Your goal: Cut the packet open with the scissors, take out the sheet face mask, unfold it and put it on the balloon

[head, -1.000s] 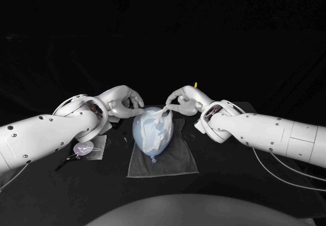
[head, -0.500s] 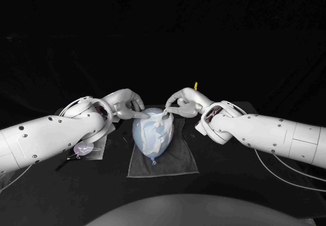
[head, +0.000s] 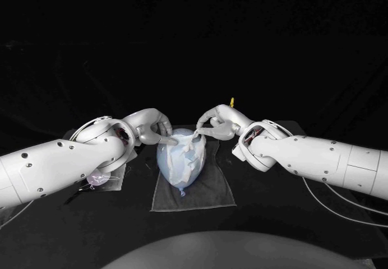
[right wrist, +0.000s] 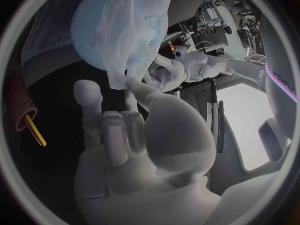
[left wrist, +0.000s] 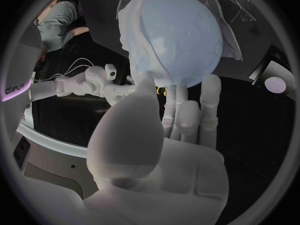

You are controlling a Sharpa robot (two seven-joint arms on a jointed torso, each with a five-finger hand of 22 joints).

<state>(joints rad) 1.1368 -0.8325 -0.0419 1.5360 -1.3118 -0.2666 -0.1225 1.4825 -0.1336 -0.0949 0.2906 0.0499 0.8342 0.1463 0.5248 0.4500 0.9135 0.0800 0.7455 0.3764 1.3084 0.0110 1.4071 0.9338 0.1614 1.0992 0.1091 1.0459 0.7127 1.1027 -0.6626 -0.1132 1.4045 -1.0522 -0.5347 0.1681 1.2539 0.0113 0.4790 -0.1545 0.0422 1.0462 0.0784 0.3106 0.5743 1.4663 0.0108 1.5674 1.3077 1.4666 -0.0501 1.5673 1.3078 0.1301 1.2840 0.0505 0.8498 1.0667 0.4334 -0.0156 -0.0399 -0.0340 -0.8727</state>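
A pale blue balloon [head: 179, 162] lies on a grey cloth [head: 198, 196] in the middle of the table. The white sheet mask [head: 189, 147] is draped in folds over most of its upper side, nearly down to the knot. My right hand [head: 217, 122] pinches the mask's far edge [right wrist: 128, 75] between thumb and a finger, just above the balloon [right wrist: 94, 30]. My left hand [head: 150, 128] is at the balloon's far left side; its fingertips [left wrist: 209, 87] touch the balloon [left wrist: 181, 35] and its thumb lies by the mask's edge [left wrist: 132, 30], holding nothing.
A clear packet [head: 104, 178] with a pinkish round patch lies left of the cloth, partly under my left arm. A yellow handle [head: 232, 101] sticks up behind my right hand, also seen as a yellow handle [right wrist: 34, 131] in the right wrist view.
My left hand has moved only a little, staying at the balloon's far left side. My right hand has kept its pinch on the mask and barely moved.
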